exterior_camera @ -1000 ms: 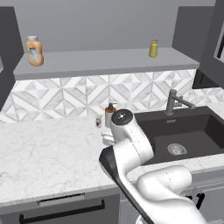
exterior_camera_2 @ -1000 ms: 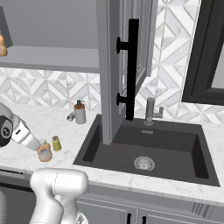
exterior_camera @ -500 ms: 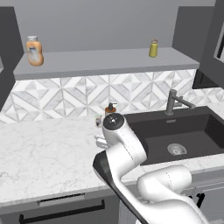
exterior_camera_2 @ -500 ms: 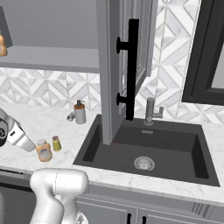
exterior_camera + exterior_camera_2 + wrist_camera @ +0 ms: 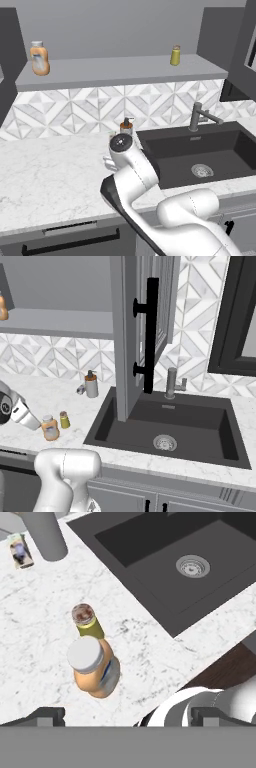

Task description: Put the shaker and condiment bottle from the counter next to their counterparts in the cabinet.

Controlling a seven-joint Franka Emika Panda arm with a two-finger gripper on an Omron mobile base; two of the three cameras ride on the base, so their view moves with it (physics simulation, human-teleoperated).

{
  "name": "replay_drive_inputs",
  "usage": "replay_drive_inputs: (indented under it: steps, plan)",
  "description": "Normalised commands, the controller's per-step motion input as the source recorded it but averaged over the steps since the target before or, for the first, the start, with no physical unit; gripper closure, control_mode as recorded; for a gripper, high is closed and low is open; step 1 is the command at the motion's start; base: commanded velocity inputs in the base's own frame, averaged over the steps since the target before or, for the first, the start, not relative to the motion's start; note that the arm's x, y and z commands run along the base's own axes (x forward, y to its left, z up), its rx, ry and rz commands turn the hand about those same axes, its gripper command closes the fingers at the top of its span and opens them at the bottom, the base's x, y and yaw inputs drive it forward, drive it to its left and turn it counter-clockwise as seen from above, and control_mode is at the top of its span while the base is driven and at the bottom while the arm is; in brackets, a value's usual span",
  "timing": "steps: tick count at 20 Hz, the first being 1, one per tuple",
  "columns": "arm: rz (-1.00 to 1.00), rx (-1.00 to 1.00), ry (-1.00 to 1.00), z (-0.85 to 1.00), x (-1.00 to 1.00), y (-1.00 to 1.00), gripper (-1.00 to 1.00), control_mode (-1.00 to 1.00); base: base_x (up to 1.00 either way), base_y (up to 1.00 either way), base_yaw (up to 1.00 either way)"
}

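White marble-veined tabletop (image 5: 40,637) beside a dark inset sink (image 5: 165,557) carries the slim pale-orange white-capped bottle (image 5: 95,672) and small olive-yellow shaker (image 5: 87,623), under the end effector (image 5: 127,716) spread open, empty.

Two orange bottles (image 5: 94,672) (image 5: 39,58), two shakers (image 5: 87,621) (image 5: 175,55), one dispenser (image 5: 91,384).

The condiment bottle (image 5: 93,671) stands on the white marble counter (image 5: 45,607), seen from above, its white cap facing the camera. The shaker (image 5: 87,620) stands just beside it, its brownish cap toward the camera. Farther off are the base of a grey pump dispenser (image 5: 47,534) and a small labelled jar (image 5: 20,551). The dark sink (image 5: 185,567) with its round drain (image 5: 192,565) lies to the right. The two dark fingertips (image 5: 47,716) sit wide apart at the bottom edge, with nothing between them.
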Motion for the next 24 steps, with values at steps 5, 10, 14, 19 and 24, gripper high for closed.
replay_drive_inputs:
  steps: [5,10,14,19,24]
  plan:
    - [-0.03,0.00,0.00,-0.16,0.01,0.12,-1.00,-1.00,0.00,0.00,0.00]
    - [-0.03,0.00,0.00,-0.26,0.07,0.01,-1.00,-1.00,0.00,0.00,0.00]
    - [0.00,0.00,0.00,-0.28,0.22,0.00,-1.00,-1.00,0.00,0.00,0.00]
    - [0.00,0.00,0.00,-0.24,0.15,0.00,-1.00,-1.00,0.00,0.00,0.00]
    - [0.00,0.00,0.00,-0.24,0.14,0.00,-1.00,-1.00,0.00,0.00,0.00]
